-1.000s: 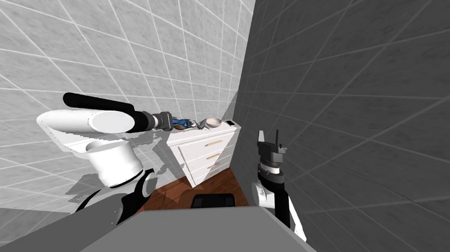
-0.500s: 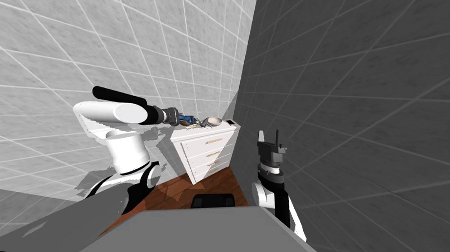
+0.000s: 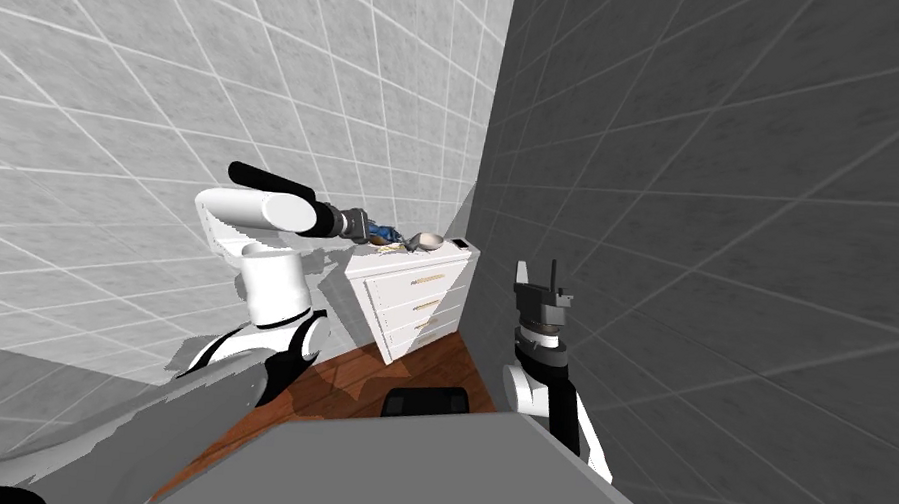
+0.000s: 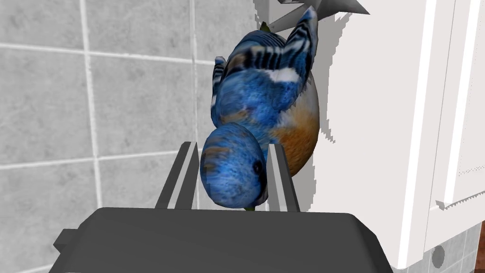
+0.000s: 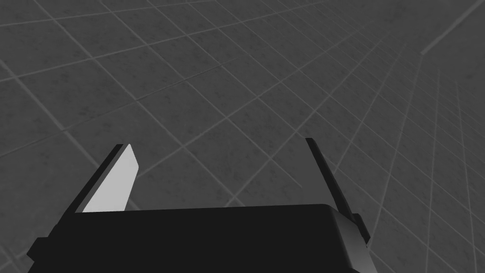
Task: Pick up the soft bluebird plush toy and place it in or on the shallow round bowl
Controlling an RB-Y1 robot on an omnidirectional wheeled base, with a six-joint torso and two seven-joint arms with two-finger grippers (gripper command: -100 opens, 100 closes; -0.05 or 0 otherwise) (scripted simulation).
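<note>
Item 1. Light grey tiled wall (image 3: 149, 90), on the left side.

Item 2. Left gripper (image 3: 364, 227), at the end of a level, outstretched arm, reaching over the left edge of the drawer unit's top. In the wrist view the left gripper (image 4: 232, 146) has its fingers (image 4: 182, 175) clamped on either side of the toy's head.

Item 3. Bluebird plush toy (image 4: 265, 95): blue back, striped wings, orange breast. It is held by the head, tail pointing away from the gripper, over the left part of the top (image 3: 384, 232). It lies close against the white surface; whether it touches cannot be told.

Item 4. Shallow round bowl (image 3: 426, 241), pale, on the top just right of the toy, towards the middle.

Item 5. White drawer unit (image 3: 413, 306), three drawers with pale handles, set in the corner on a reddish wooden floor (image 3: 367, 378).

Item 6. Right gripper (image 3: 542, 269), raised beside the chest, well apart from the unit. Its fingers (image 5: 113, 182) stand wide apart with nothing between them.

Item 7. Dark grey tiled wall (image 3: 743, 187), on the right side.
</note>
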